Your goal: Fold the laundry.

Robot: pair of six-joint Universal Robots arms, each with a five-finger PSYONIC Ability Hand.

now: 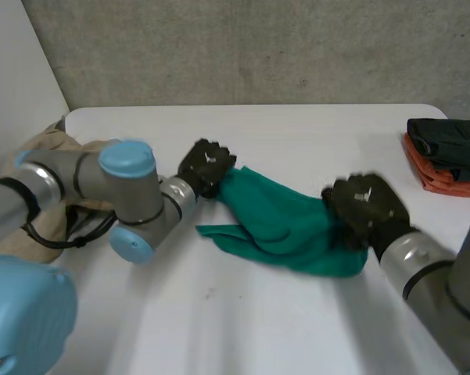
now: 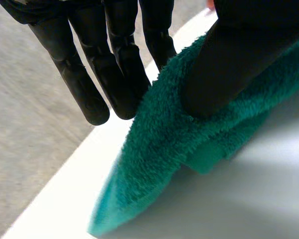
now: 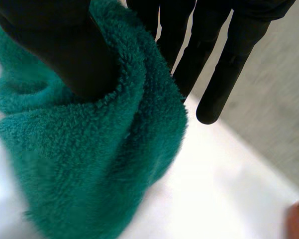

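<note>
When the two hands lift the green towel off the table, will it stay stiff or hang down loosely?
Probably it will hang limp: the green towel sags in soft folds between the left hand and the right hand. Its fuzzy pile looks grippy, so it likely will not slip from their pinch.

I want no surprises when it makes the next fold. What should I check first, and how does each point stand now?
1. Left hand grips the towel: ok, the thumb pinches one end against the fingers.
2. Right hand grips the towel: ok, the thumb pinches the opposite end.
3. Towel spread flat: not ok, it is bunched and creased between the hands.
4. Folded stack apart from the towel: ok, it sits at the table's right edge.
5. Beige pile out of the left arm's way: cannot tell, the arm reaches across it.
</note>
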